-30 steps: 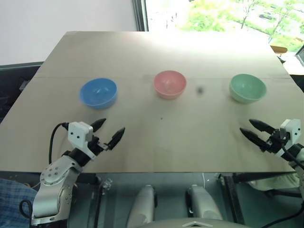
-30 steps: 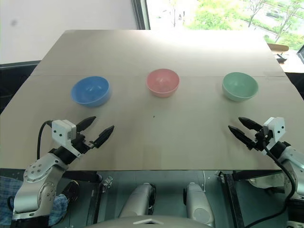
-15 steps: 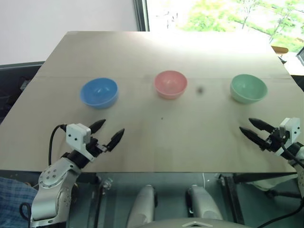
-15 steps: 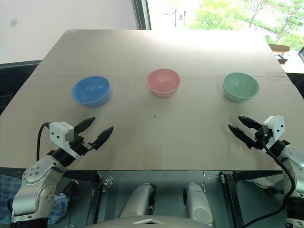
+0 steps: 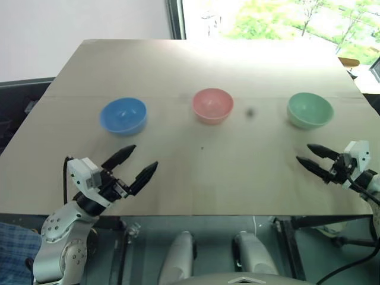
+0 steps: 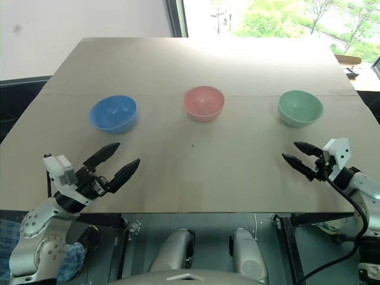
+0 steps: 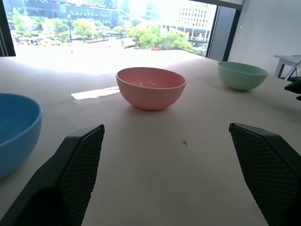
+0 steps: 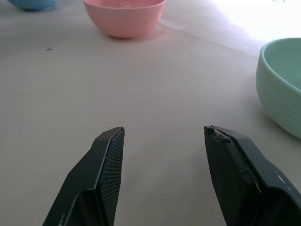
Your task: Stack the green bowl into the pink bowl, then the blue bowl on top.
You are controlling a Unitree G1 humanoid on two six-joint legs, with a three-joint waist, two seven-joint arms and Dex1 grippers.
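Three small bowls stand in a row across the middle of the tan table (image 5: 196, 172): the blue bowl (image 5: 123, 115) on the left, the pink bowl (image 5: 212, 105) in the centre, the green bowl (image 5: 309, 110) on the right. All sit upright and apart, each with nothing in it. My left gripper (image 5: 138, 161) hovers open near the table's front edge, nearer than the blue bowl, holding nothing. My right gripper (image 5: 308, 155) is open and empty at the front right, a little nearer than the green bowl (image 8: 282, 84). The left wrist view looks toward the pink bowl (image 7: 150, 87).
A small dark spot (image 5: 250, 111) marks the tabletop in front of the pink bowl. The table's front edge (image 5: 196, 212) runs just behind both grippers. A window (image 5: 273, 18) lies beyond the far edge.
My left hand has drawn back and lifted a little, its wrist rolling so the fingers point more toward the pink bowl. My right hand has crept slightly toward the green bowl. The bowls are unmoved.
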